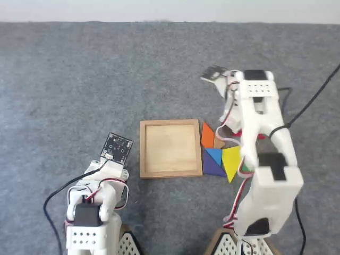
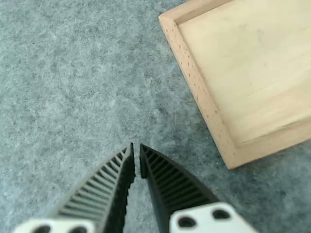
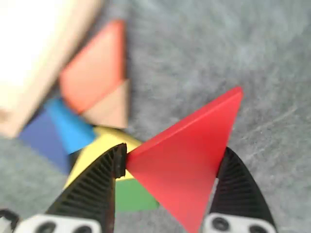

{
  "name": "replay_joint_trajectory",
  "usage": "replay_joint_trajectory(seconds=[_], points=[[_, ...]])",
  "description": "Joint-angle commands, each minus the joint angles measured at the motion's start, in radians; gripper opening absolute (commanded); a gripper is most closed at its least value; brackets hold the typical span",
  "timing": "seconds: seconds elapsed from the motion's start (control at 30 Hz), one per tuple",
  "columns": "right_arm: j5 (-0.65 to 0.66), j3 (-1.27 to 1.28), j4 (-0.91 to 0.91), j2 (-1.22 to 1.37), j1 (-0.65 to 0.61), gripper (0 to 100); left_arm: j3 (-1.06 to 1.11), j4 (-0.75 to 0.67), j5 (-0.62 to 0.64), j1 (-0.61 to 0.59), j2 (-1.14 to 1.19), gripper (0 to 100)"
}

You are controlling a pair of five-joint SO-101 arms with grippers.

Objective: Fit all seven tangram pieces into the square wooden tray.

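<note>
Centrally, the wooden tray (image 1: 170, 122) lies flat; loose pieces (image 1: 215, 156) cluster at its 3 o'clock, where the right arm's jaws clamp the red triangle (image 3: 187, 167); the left arm's jaws, together, sit at 7 o'clock.

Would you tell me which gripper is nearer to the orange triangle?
Right. The right gripper, holding the red triangle, is close by the orange triangle; the left gripper sits shut on the opposite side of the tray.

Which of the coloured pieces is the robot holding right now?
The red triangle, clamped in the right gripper; the orange triangle and yellow triangle lie flat beside the wooden tray.
</note>
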Motion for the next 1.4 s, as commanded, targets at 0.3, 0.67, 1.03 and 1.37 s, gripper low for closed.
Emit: replay_joint_trajectory(seconds=[0.3,0.67,1.03,1.37], points=[[-0.006,-0.055,-0.008,-0.114,-0.4,13.6,-0.008,0.005,-0.008,-0.005,-0.023,2],[-0.005,-0.061,-0.202,0.087,-0.512,13.6,-0.008,0.005,-0.008,-0.005,-0.023,2],[0.015,-0.061,-0.205,0.084,-0.572,13.7,-0.008,0.005,-0.008,-0.005,-0.023,2],[0.055,-0.061,-0.185,0.084,-0.621,13.6,-0.008,0.005,-0.008,-0.005,-0.023,2]])
